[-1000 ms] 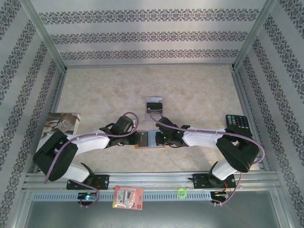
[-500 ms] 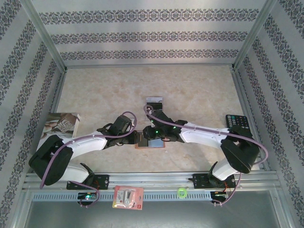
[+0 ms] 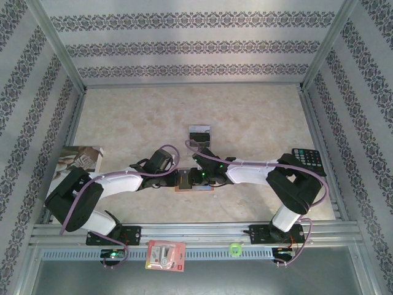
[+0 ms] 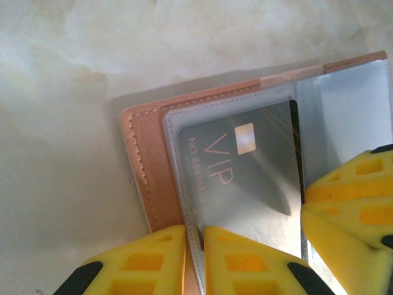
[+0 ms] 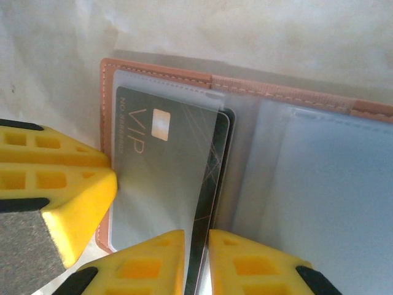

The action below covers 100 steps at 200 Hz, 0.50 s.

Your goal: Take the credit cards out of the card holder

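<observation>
Brown holder point(image 4: 144, 160) lies open; left fingers point(image 4: 132, 261) are closing over its edge, right fingers point(image 5: 261, 264) are part open around the edge of a dark card point(image 5: 215, 178), mostly hidden beneath the VIP card point(image 5: 159, 172).

**VIP card, number only partly legible**

The credit card point(image 4: 245, 184), seen through the clear sleeve of the card holder point(image 4: 147, 172), bears "VIP" in large pale letters. A smaller line beside it reads "NO" and digits beginning 888; the rest are too faint. The right wrist view shows the same print.
</observation>
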Motion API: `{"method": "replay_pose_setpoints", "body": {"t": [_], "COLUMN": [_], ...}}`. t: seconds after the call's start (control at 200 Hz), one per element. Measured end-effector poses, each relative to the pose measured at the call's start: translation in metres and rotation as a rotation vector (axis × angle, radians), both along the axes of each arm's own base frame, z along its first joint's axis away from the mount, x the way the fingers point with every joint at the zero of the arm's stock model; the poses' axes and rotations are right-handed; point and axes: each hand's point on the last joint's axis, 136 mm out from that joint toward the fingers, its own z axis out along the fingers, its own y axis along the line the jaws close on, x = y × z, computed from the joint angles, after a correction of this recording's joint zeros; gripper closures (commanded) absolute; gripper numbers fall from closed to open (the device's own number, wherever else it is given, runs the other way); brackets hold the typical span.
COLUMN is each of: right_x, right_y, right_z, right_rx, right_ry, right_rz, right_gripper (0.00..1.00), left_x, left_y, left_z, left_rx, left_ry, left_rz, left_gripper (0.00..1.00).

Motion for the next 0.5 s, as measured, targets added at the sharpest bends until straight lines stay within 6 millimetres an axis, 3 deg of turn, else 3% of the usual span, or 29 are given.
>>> {"method": "replay_pose_setpoints", "body": {"t": [0.5], "right_x": [0.010], "right_y": [-0.006], "right_z": [0.004], "right_rx": [0.025], "right_ry": [0.005], "right_rz": [-0.080], "right_gripper": [0.83], "left_x": [0.001], "left_y": [-0.001], "left_z": [-0.001], "left_rx": [-0.003], "left_ry": [0.001], "left_rz": [-0.002], "left_gripper": [0.86]}}
